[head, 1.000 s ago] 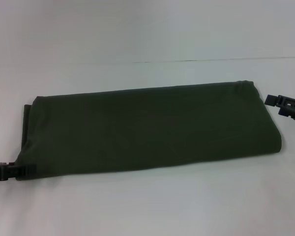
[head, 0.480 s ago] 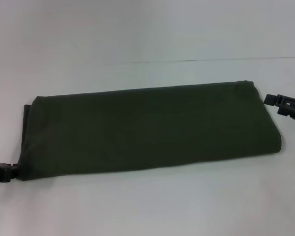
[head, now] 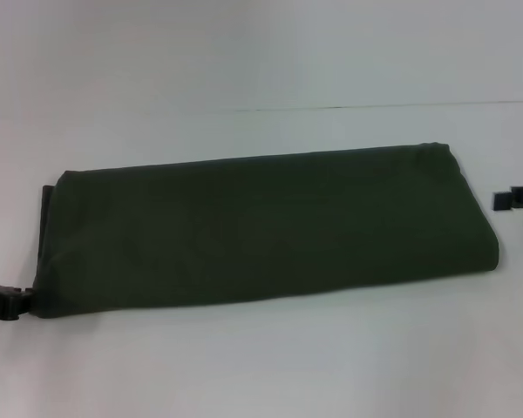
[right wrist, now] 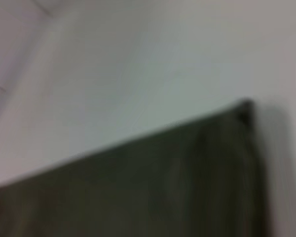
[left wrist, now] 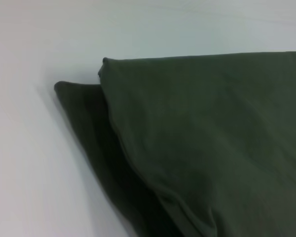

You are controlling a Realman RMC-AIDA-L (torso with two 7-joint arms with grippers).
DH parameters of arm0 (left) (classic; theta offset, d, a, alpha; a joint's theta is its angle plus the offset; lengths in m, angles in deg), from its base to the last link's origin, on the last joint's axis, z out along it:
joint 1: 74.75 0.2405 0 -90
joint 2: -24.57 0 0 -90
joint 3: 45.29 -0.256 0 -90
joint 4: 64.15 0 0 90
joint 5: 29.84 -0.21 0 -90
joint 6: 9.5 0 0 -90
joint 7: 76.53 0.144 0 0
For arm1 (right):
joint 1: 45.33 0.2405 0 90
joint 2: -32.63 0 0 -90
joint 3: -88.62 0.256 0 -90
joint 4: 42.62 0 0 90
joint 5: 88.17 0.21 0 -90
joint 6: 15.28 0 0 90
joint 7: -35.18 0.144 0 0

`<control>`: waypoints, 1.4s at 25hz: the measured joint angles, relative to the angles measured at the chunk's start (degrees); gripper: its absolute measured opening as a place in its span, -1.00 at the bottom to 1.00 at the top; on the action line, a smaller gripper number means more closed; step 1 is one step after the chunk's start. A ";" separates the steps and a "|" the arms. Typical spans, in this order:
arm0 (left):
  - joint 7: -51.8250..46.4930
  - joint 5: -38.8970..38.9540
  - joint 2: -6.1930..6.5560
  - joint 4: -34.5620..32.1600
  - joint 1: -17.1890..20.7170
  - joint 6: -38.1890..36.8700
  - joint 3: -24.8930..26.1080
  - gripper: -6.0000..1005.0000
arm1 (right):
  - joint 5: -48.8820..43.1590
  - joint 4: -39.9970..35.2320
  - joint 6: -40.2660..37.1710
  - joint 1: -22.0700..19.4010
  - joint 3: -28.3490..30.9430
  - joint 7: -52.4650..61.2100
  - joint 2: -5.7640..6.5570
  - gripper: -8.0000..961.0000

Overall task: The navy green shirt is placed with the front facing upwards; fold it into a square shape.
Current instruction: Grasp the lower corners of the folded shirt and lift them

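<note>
Shirt (head: 261,231): one only, dark olive green, folded into a long narrow band that lies flat on the white table (head: 261,366). Its long axis runs across the head view from the robot's left to its right, tilted a little so that the right end sits farther from the robot than the left end. No lettering or collar shows; only plain cloth faces up. At the left end a lower layer sticks out slightly past the upper one, which the left wrist view shows as two stacked edges.

Two grippers are in view. The left gripper (head: 2,302) sits low on the table at the near left corner of the shirt, its tip touching or just beside the cloth; whether its fingers are parted or gripping anything cannot be told. The right gripper (head: 519,206) is off the shirt's right end, apart from the cloth, holding nothing; how wide its fingers stand cannot be told.
</note>
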 joint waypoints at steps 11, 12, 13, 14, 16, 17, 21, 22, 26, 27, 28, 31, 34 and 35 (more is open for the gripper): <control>-0.11 -0.08 0.19 0.13 -0.47 -0.41 -0.05 -0.91 | -18.43 -2.51 -5.69 7.56 -1.23 10.04 0.02 0.88; -0.11 -0.08 0.19 0.13 -0.47 -0.41 -0.05 -0.91 | -18.66 -1.74 -4.85 7.91 -1.51 9.82 -0.24 0.88; -0.11 -0.08 0.19 0.16 -0.51 -0.44 -0.05 -0.91 | -18.67 -1.23 -4.15 8.15 -1.88 9.76 -0.50 0.88; -0.11 -0.08 0.24 0.21 -0.56 -0.45 0.09 -0.91 | -18.62 -0.73 -3.45 8.43 -2.36 9.67 -0.81 0.88; -0.11 -0.07 0.27 0.22 -0.59 -0.51 0.23 -0.91 | -18.53 -0.12 -2.52 8.97 -2.92 9.32 -1.38 0.87; -0.11 -0.07 0.28 0.23 -0.61 -0.57 0.32 -0.91 | -18.53 0.15 -2.15 9.28 -3.07 9.11 -1.60 0.87; -0.11 -0.04 0.28 0.45 -0.66 -0.62 0.36 -0.91 | -18.80 1.27 -1.06 10.36 -4.22 8.73 -2.37 0.86; -0.11 -0.03 0.28 0.48 -0.66 -0.62 0.38 -0.91 | -18.82 1.58 -0.67 10.52 -4.68 8.74 -2.45 0.85; -0.11 0.13 0.28 0.51 -0.66 -0.76 0.44 -0.91 | -18.86 2.00 0.61 10.61 -6.07 9.01 -2.64 0.83; -0.11 0.19 0.28 0.51 -0.64 -0.77 0.46 -0.92 | -18.87 2.03 0.78 10.56 -6.17 9.01 -2.69 0.82; -0.11 0.24 0.28 0.51 -0.62 -0.77 0.48 -0.92 | -18.88 2.05 1.03 10.46 -6.18 8.95 -2.70 0.81; -0.11 0.25 0.28 0.57 -0.66 -0.79 0.42 -0.92 | -18.91 2.08 1.92 10.18 -6.19 8.83 -2.95 0.80; -0.11 0.36 0.28 0.59 -0.72 -0.79 0.40 -0.92 | -18.93 2.45 2.57 10.06 -6.21 8.67 -3.34 0.80; -0.11 0.37 0.28 0.59 -0.73 -0.79 0.41 -0.92 | -18.93 2.74 2.90 10.07 -6.21 8.60 -3.43 0.80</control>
